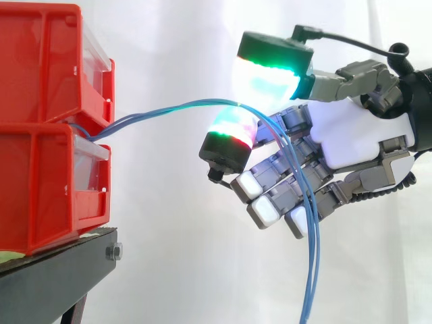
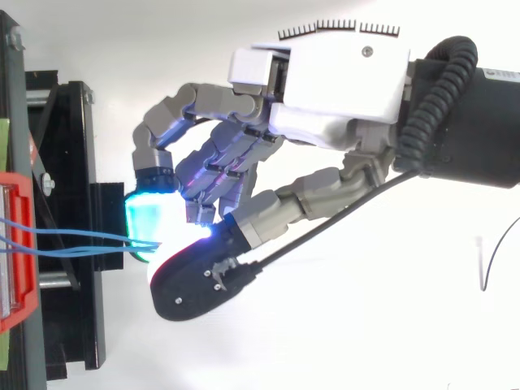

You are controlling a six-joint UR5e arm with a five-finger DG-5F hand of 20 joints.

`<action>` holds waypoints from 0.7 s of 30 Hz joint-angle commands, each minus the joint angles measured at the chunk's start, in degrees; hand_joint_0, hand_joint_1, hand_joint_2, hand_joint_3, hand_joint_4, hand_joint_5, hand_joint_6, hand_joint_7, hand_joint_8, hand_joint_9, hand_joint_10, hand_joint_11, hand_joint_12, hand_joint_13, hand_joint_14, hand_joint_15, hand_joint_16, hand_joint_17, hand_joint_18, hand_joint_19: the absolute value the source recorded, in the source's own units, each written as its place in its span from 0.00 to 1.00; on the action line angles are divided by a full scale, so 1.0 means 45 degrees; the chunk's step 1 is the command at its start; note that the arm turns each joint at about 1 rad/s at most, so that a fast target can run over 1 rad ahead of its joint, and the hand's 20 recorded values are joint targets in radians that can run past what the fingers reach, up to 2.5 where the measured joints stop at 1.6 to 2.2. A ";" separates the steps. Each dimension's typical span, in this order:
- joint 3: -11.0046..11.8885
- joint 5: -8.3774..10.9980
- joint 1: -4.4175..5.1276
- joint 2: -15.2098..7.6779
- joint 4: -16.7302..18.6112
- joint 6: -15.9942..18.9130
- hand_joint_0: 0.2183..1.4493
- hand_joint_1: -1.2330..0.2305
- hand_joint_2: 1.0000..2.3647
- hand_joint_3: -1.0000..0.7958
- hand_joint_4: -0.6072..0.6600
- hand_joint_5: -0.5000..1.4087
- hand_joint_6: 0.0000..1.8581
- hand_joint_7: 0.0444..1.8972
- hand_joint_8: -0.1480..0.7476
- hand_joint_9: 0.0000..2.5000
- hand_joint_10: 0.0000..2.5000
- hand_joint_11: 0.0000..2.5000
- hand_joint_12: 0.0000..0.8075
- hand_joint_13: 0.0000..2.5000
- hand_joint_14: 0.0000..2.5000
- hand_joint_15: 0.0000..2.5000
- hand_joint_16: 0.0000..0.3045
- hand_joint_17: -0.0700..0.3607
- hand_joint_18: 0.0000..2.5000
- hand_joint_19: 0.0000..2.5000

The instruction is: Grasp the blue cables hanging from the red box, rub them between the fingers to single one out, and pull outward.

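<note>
Robot hand [image 1: 351,135] is pinching the blue cables [image 1: 169,109] between the thumb pad [image 1: 270,71] above and one finger pad [image 1: 231,129] below. The other fingers are half curled underneath, loose. The cables leave the red box [image 1: 47,61] at the seam with the lower red bin [image 1: 40,189] and rise in a shallow arc through open air to the pinch. From there they drape over the curled fingers and hang down past the palm. The bins sit on the black stand [image 1: 54,270]. In the top view the blue cables [image 2: 73,240] run nearly parallel from the bin edge, slightly apart there, merging at the pads.

Step in hand, my read: rubbing to separate, since more than one strand looks caught.

To do it well:
- Use light pinch pressure so the strands roll over each other instead of clamping flat.
- Slide the thumb pad crosswise to the cable run, not along it, in small strokes.
- Leave the span to the box a little slack, so there is no early tug on all the strands.
- Watch the draped tails: they cross the lower fingers and could snag on the pull.
- Pull only once one strand sits alone between the pads, straight away from the box and level with the seam.

Exact strand count at the pinch: cannot tell.
</note>
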 commanded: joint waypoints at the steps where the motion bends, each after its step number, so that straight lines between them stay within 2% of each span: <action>1: -0.0005 0.0000 0.0000 -0.0007 0.0000 0.0000 0.33 0.32 0.00 0.31 0.56 0.17 0.48 0.57 0.53 0.34 0.01 0.33 0.50 0.36 0.01 0.26 0.18 0.45 0.35 0.27; 7: -0.0005 0.0000 0.0000 0.0012 0.0000 0.0000 0.35 0.31 0.01 0.36 0.51 0.17 0.49 0.59 0.54 0.35 0.01 0.33 0.50 0.36 0.01 0.26 0.18 0.45 0.36 0.27; 12: -0.0005 0.0000 0.0000 0.0012 0.0000 0.0078 0.38 0.29 0.01 0.36 0.48 0.16 0.49 0.56 0.53 0.34 0.01 0.33 0.50 0.36 0.01 0.25 0.18 0.45 0.36 0.26; 21: 0.0015 0.0000 0.0000 -0.0007 0.0000 0.0352 0.39 0.24 0.00 0.28 0.54 0.15 0.49 0.53 0.51 0.32 0.01 0.33 0.49 0.35 0.01 0.25 0.18 0.45 0.35 0.25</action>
